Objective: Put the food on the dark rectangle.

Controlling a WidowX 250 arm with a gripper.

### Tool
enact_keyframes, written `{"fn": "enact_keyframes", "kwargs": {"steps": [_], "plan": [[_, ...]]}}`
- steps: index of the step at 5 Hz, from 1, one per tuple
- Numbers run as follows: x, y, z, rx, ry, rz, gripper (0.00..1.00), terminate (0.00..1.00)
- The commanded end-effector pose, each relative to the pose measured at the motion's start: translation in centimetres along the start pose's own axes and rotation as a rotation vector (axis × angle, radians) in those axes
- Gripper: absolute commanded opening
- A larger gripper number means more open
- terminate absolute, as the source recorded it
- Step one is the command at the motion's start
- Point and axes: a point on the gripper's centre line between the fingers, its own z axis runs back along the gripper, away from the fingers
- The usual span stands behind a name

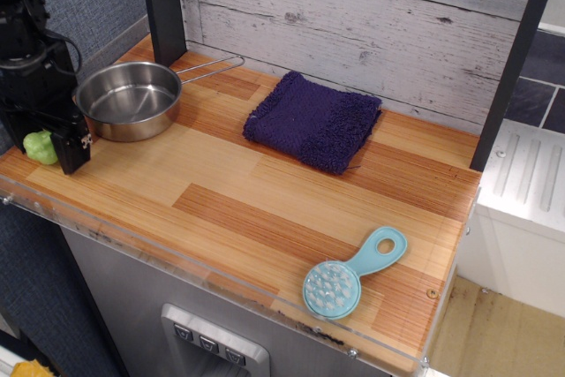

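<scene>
The food, a small light-green toy broccoli [38,146], lies at the far left end of the wooden counter, just left of the steel pan. My black gripper [44,156] has come down over it. One finger [71,153] stands against its right side, and the other finger is mostly hidden at the frame's left edge. The jaws look open around the broccoli, which rests on the counter. The dark rectangle, a purple-navy fuzzy cloth [313,121], lies at the back middle of the counter, far to the right of the gripper.
A round steel pan [130,99] with a wire handle sits right beside the gripper. A light-blue round brush [349,275] lies near the front right edge. A dark post [163,6] stands behind the pan. The wooden counter [229,192] has a clear plastic front lip.
</scene>
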Motion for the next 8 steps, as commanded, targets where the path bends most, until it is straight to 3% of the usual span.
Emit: {"fn": "enact_keyframes", "kwargs": {"steps": [1,2,3,4,5,6,8], "plan": [[1.2,-1.6,1.9,0.031,-0.046,-0.031,0.0,0.0],[1.2,-3.6,4.7,0.01,-0.04,-0.022,0.0,0.0],[1.7,-7.5,10.2,-0.021,-0.146,0.021,0.0,0.0],[5.7,-11.9,11.9,-0.065,-0.162,-0.032,0.0,0.0],[9.2,-16.2,10.3,-0.06,-0.143,-0.041,0.0,0.0],[12.2,-17.8,8.5,-0.065,-0.123,-0.036,0.0,0.0],[15.3,-17.4,7.0,-0.04,-0.114,-0.029,0.0,0.0]]}}
